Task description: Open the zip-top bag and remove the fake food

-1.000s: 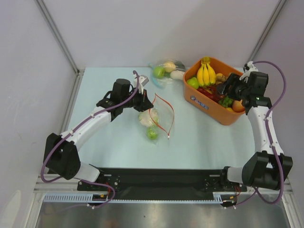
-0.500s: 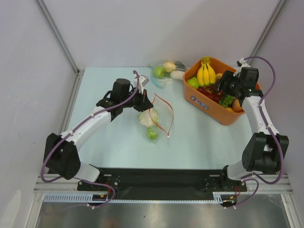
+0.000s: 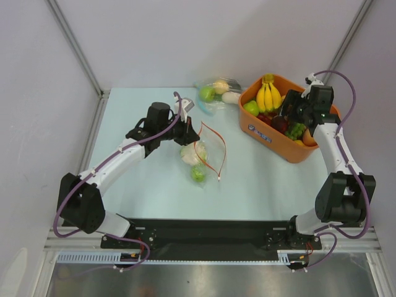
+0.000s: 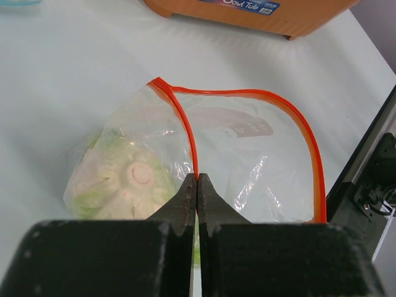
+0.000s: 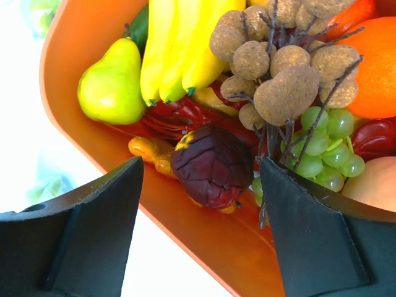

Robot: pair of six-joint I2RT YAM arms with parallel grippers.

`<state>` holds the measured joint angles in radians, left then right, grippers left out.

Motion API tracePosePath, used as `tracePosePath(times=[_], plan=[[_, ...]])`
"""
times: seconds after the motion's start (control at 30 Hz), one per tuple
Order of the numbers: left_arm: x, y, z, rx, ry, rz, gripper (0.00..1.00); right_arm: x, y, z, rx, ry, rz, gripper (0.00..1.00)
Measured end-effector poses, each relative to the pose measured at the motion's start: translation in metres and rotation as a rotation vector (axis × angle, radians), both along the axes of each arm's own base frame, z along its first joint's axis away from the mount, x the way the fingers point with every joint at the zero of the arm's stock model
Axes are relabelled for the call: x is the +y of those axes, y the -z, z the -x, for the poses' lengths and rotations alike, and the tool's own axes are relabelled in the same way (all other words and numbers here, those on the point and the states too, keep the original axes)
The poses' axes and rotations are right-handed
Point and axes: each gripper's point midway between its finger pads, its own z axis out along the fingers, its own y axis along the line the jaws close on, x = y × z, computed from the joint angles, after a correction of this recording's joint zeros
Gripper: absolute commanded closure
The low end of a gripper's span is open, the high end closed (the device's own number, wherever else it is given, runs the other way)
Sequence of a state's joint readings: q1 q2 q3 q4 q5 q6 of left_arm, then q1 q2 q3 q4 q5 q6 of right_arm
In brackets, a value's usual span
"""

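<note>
L hand (image 4: 197, 180) clenched on one lip of the zip-top bag (image 4: 253, 154), which lies on the table (image 4: 62, 74) w/ cauliflower (image 4: 124, 179) inside; R hand (image 5: 201, 179) spread wide over the orange bin (image 5: 74, 37), so I'd pin that lip firm & low, letting R reach in cleanly.

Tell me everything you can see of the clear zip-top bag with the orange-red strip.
The crinkly clear plastic zip-top bag lies on the pale blue table, left of centre. Its orange-red zip strip gapes open in a loop. The left end effector is shut on one lip of it. A white-and-green toy cauliflower sits inside.
</note>
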<state>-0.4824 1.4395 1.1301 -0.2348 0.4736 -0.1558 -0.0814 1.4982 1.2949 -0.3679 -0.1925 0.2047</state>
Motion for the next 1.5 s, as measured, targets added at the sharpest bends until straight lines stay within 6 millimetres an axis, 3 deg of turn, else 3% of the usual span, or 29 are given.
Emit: tracePosePath(times=[0.27,0.53,0.63,0.7,0.87,1.07,1.17,1.3,1.5], plan=[[0.0,0.0,0.0,0.0,0.0,0.0,1.0,0.0,0.0,0.007,0.019,0.014,0.014,0.21],[0.0,0.0,0.0,0.0,0.002,0.0,1.0,0.012,-0.049,0.035,-0.074,-0.011,0.057,0.23],[0.0,0.0,0.0,0.0,0.001,0.0,1.0,0.035,-0.073,0.045,-0.122,-0.068,0.069,0.27],[-0.001,0.0,0.0,0.0,0.002,0.0,1.0,0.06,-0.088,0.052,-0.161,-0.138,0.069,0.38],[-0.001,0.0,0.001,0.0,0.002,0.0,1.0,0.14,-0.109,0.081,-0.213,-0.373,-0.004,0.59],[-0.001,0.0,0.001,0.001,0.002,-0.001,1.0,0.241,-0.1,0.121,-0.17,-0.68,-0.127,0.68],[-0.001,0.0,0.001,0.0,0.002,-0.001,1.0,0.282,-0.08,0.135,-0.113,-0.787,-0.16,0.69],[-0.001,-0.001,0.001,0.001,0.002,-0.001,1.0,0.31,-0.044,0.144,-0.014,-0.851,-0.174,0.7],[-0.001,-0.001,0.001,0.001,0.002,-0.002,1.0,0.326,0.004,0.148,0.1,-0.848,-0.134,0.71]])
